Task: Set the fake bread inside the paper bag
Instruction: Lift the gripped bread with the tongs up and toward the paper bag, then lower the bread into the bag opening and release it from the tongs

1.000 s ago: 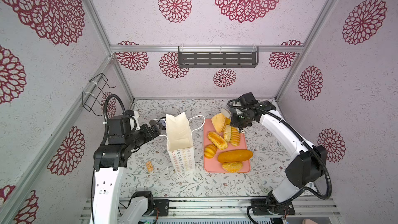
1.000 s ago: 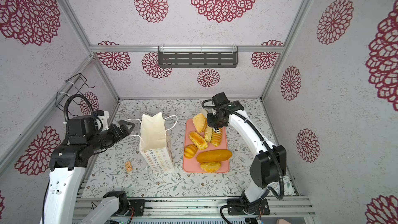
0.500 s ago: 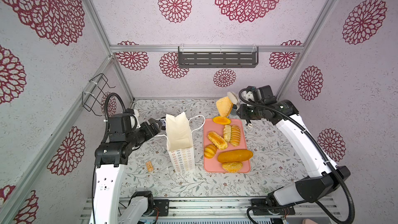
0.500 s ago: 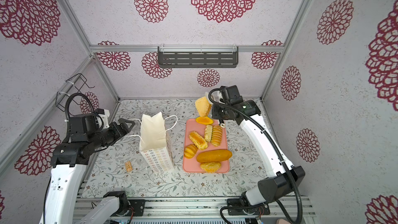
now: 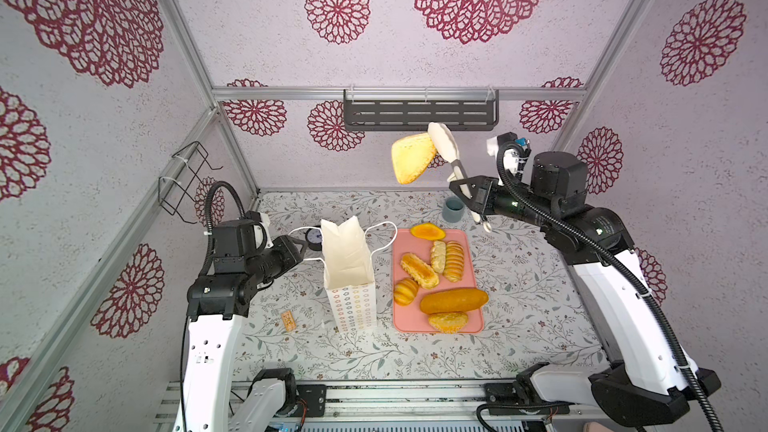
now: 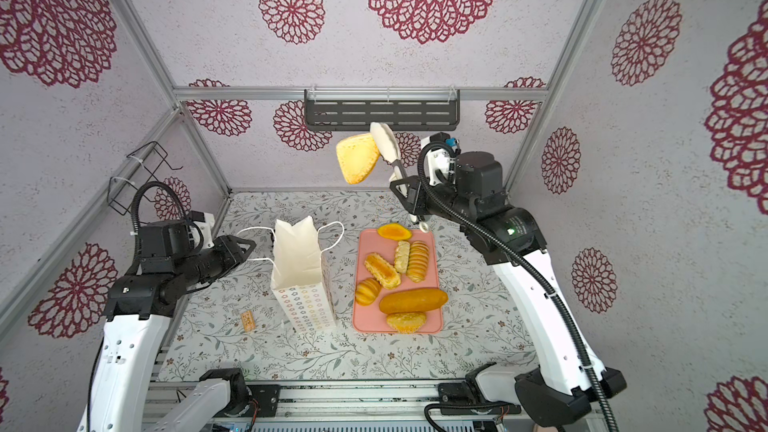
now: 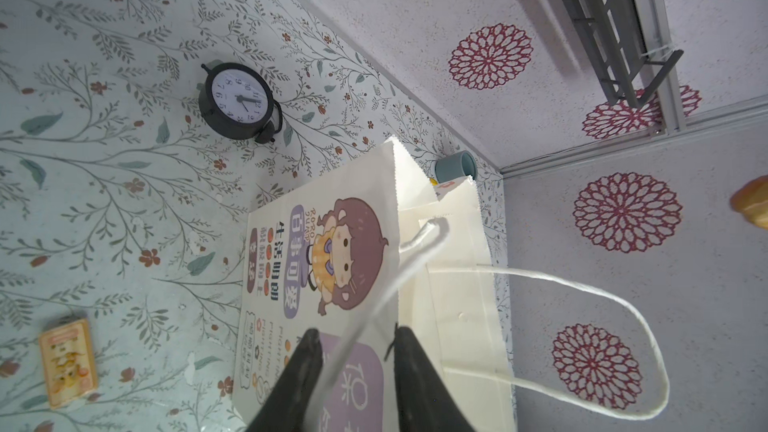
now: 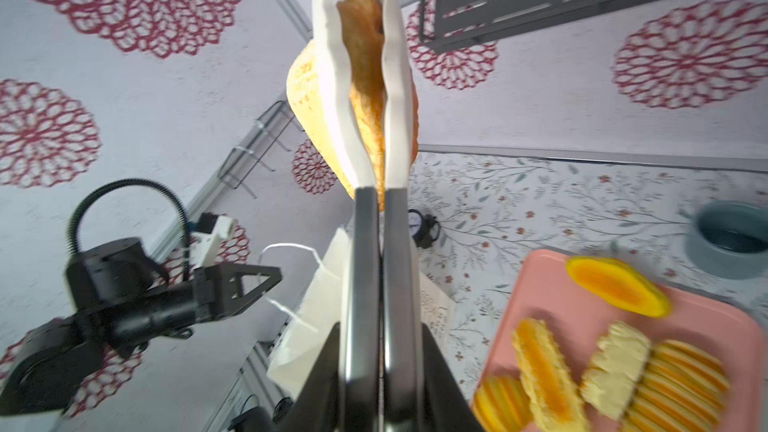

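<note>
Hoisted off the pink tray's (image 5: 473, 274) far end within the last second, now high above it: triangular piece of fake bread (image 5: 411, 157), pinched flat between the white blades of tongs (image 5: 446, 147) and hanging clear of everything below. Clamped tight on the tong handles, right gripper (image 8: 380, 367).

Remaining on the tray, seven pieces: long loaf (image 5: 453, 301) toward the near edge, ridged buns (image 5: 454, 261) and flat ovals (image 5: 428, 231) around it.

Just beside the tray's long edge, upright on the table (image 5: 532, 292): paper bag (image 5: 347, 259), mouth open upward. At its cord handle (image 7: 415, 251), left gripper (image 7: 355, 351), jaws narrowed from wide to a slim gap either side of the cord, not yet seen biting it.

Best done, by the look of it, by finishing that pinch and drawing the handle outward to steady the bag and spread its mouth. Then: carry across at this height, turn the piece point-down over the opening, lower past the rim before easing the tongs. Main risk: tall, light bag tipping if brushed.

Toward the table's far edge, small clock (image 7: 237, 101) and grey-blue cup (image 5: 453, 209); beside the bag, tan cracker piece (image 5: 288, 321), no part of the job.
</note>
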{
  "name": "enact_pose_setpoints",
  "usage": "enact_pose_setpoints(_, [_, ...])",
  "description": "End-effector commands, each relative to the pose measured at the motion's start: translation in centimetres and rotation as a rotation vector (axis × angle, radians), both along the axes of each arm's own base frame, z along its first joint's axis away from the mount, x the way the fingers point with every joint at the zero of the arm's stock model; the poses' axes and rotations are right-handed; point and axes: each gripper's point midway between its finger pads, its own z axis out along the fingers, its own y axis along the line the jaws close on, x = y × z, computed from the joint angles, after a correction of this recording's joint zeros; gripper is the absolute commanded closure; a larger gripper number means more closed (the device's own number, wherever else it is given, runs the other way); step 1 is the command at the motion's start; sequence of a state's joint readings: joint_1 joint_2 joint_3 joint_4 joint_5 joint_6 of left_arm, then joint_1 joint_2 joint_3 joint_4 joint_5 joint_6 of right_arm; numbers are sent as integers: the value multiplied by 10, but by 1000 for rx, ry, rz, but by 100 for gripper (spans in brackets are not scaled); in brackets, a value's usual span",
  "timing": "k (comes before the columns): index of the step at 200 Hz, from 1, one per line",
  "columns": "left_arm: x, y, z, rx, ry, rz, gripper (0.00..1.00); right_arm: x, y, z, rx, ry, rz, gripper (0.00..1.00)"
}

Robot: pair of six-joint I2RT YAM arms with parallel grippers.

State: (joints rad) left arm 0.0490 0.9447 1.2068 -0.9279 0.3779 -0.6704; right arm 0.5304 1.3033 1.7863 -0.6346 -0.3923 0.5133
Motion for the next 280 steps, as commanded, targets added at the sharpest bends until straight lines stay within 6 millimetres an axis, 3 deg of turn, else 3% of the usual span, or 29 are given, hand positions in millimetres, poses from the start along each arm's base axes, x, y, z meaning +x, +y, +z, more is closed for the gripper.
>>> enact_pose_setpoints(1, [4,1,0,-5,-15,3,79,-28,34,37,116,-87,158,100])
enact_pose_setpoints(28, [3,1,-1,-6,-12,2,88,-47,66,18,48,-56,234,100])
enact_pose_setpoints(54, [3,1,-3,-7,-11,2,94,-59,83,-7,-61,-37,237,100])
enact_pose_setpoints(115, [3,0,-3,-10,-10,-2,100,-81,95,-59,-254,20,227,100])
enact_pose_setpoints(207, [3,-3,1,-20,-28,-16,100,-89,99,-96,-384,55,205,100])
enact_pose_setpoints(280, [3,-5,2,-26,-30,-29,100,-87,104,-98,-390,48,202,60])
